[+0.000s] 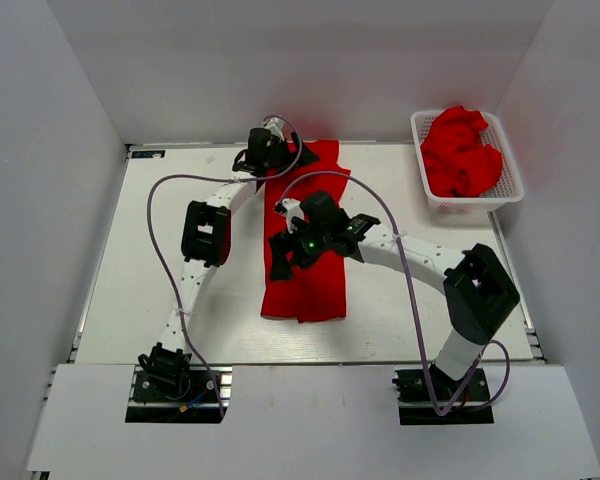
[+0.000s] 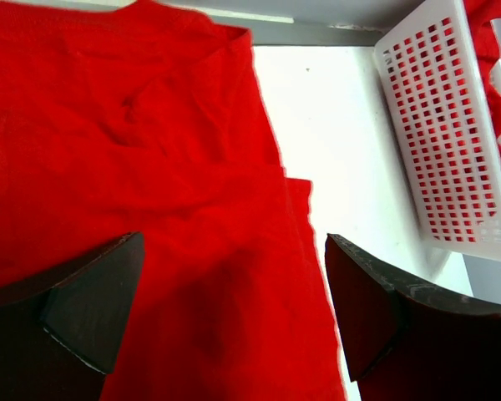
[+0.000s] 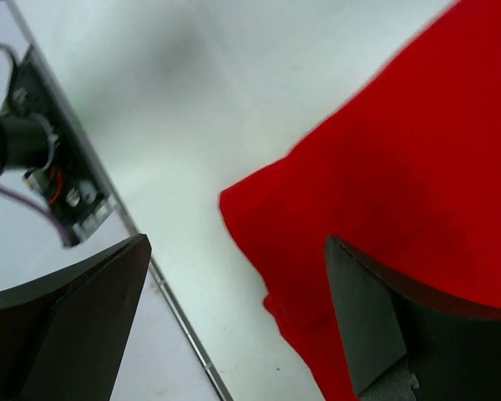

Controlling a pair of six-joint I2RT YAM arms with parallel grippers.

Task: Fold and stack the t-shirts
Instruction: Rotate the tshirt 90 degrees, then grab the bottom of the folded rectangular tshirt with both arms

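One red t-shirt (image 1: 320, 290) lies on the white table as a long narrow strip running from the back to the front. My left gripper (image 1: 263, 160) is open over its far end; in the left wrist view (image 2: 234, 238) red cloth (image 2: 150, 150) fills the space between the fingers. My right gripper (image 1: 280, 262) is open over the strip's left edge near its middle. In the right wrist view (image 3: 238, 242) the shirt's near corner (image 3: 417, 150) lies in the gap between the fingers. Neither gripper holds anything. More red t-shirts (image 1: 462, 155) are crumpled in the basket.
A white lattice basket (image 1: 510, 170) stands at the back right, and it also shows in the left wrist view (image 2: 451, 142). White walls close in three sides. The table's front rail (image 3: 175, 309) and the left arm's base (image 3: 33, 159) show in the right wrist view.
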